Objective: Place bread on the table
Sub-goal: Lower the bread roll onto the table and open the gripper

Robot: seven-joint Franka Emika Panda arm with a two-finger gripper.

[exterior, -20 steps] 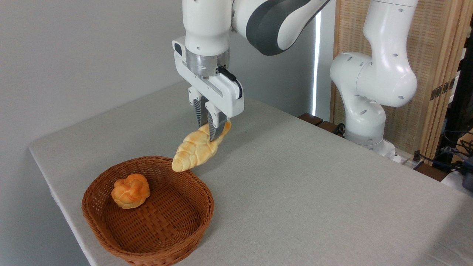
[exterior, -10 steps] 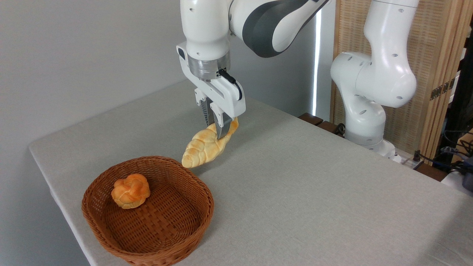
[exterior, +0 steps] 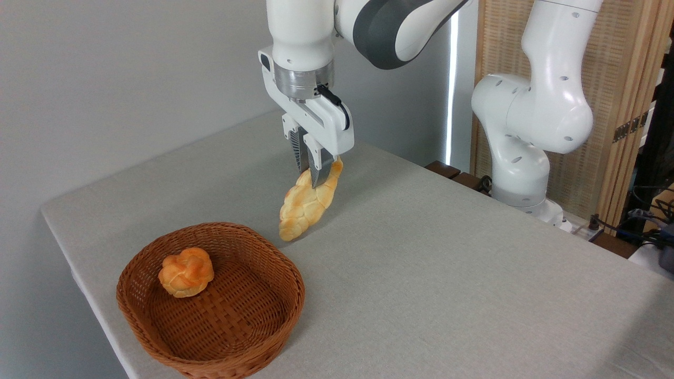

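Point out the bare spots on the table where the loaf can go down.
The light grey table lies bare right of the brown wicker basket toward the arm's white base. Also bare behind the gripper holding the pale braided loaf.

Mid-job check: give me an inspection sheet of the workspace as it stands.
Surface: table, light grey cloth-like top, bare apart from the basket.
Job's things: bread, long braided loaf, hangs tilted from the gripper beyond the basket, low tip at or just above the table.
Clutter: wicker basket near the front left corner, holding a small orange bun.
Grippers: gripper shut on the loaf's upper end.
Cables: dark cables off the table, far right.
Surroundings: grey wall, woven screen behind the arm base.
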